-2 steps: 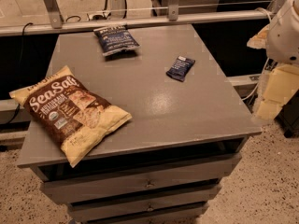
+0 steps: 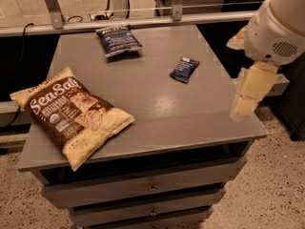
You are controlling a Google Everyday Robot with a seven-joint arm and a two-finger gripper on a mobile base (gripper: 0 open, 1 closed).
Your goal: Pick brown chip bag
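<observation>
The brown chip bag (image 2: 71,116) lies flat at the front left of the grey table top (image 2: 157,109). It has a brown centre, yellow edges and white "Sea Salt" lettering, and one corner hangs over the front edge. My gripper (image 2: 250,92) hangs from the white arm (image 2: 279,25) at the table's right edge, far to the right of the bag and holding nothing that shows.
A smaller dark blue chip bag (image 2: 118,39) lies at the back of the table. A tiny dark blue packet (image 2: 184,69) lies right of centre. The table has drawers (image 2: 152,187) below. A metal rail (image 2: 143,20) runs behind it.
My arm and gripper have moved left, closer to the table's right edge. The bags have not moved.
</observation>
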